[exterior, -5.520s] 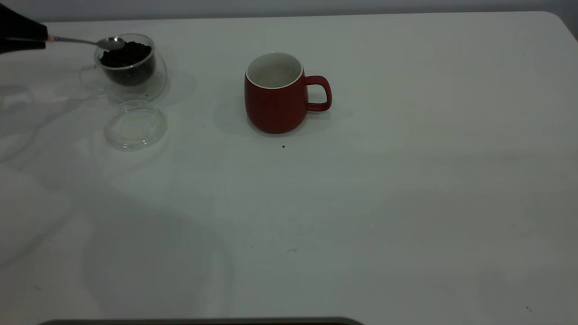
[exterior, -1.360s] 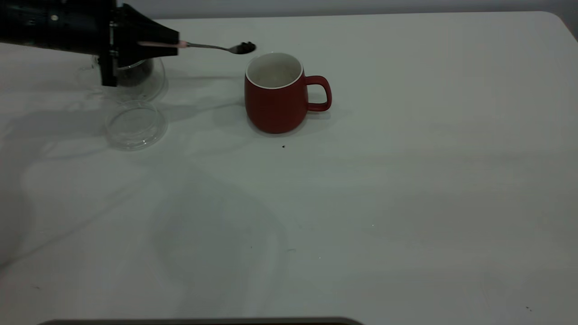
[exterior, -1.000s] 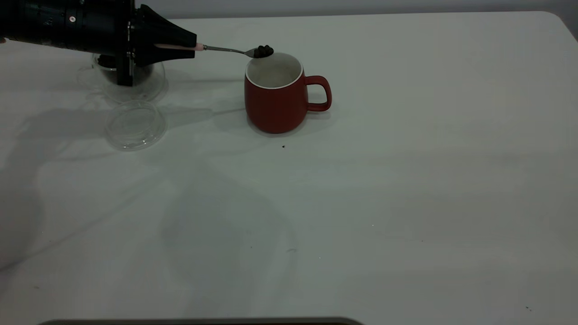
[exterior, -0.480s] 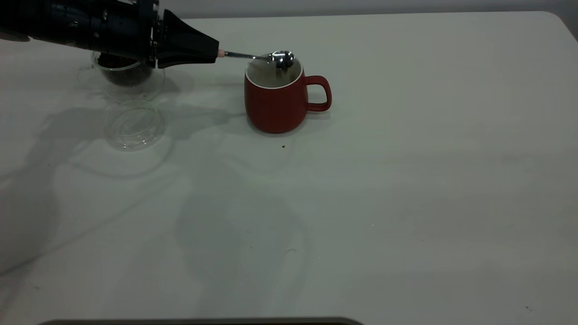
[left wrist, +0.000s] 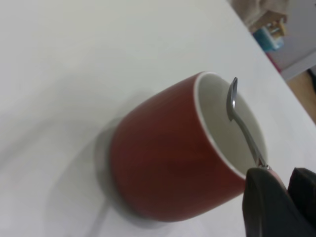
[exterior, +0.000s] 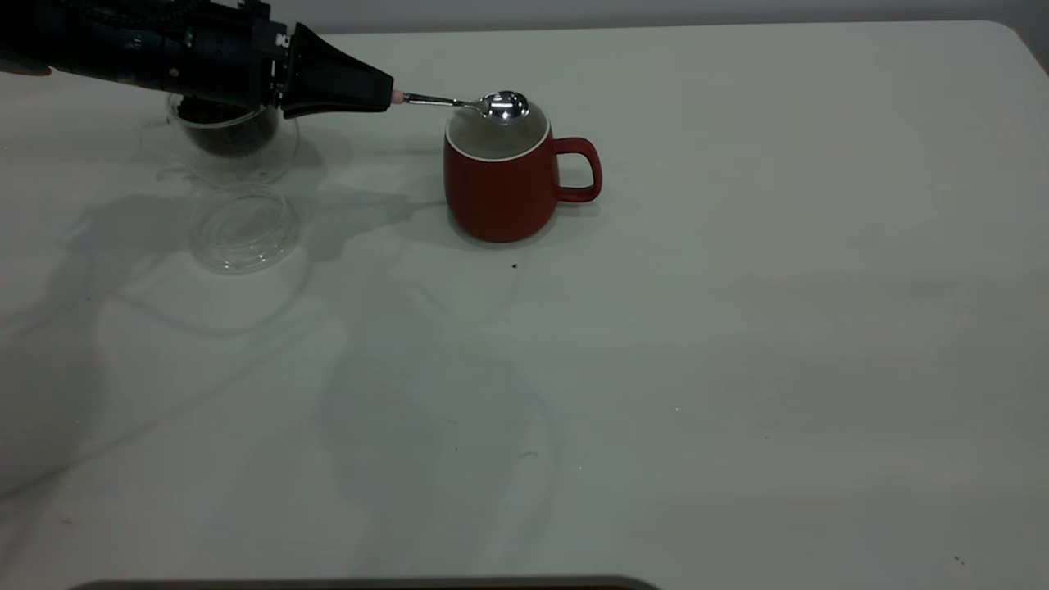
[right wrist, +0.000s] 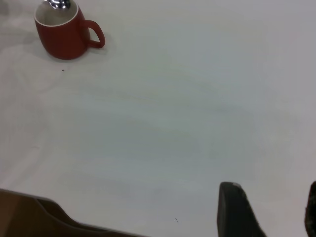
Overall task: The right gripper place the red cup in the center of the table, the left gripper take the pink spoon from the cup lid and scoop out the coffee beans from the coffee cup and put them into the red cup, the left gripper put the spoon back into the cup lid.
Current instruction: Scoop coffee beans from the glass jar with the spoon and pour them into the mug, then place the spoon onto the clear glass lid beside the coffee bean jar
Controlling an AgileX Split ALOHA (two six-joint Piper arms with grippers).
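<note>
The red cup stands on the white table, handle to the right. My left gripper is shut on the pink spoon, whose pink handle end just shows at the jaw tip. The shiny spoon bowl is over the red cup's rim, turned on edge and empty. In the left wrist view the spoon reaches over the red cup. The coffee cup with coffee beans stands behind the arm. The cup lid lies in front of it. My right gripper is open, far from the red cup.
A tiny dark speck lies on the table just in front of the red cup. The table's far right corner is rounded. A dark edge runs along the bottom of the exterior view.
The left gripper carried the spoon with beans from the coffee cup to the red cup. The spoon turned over the rim and its bowl now shows empty.
</note>
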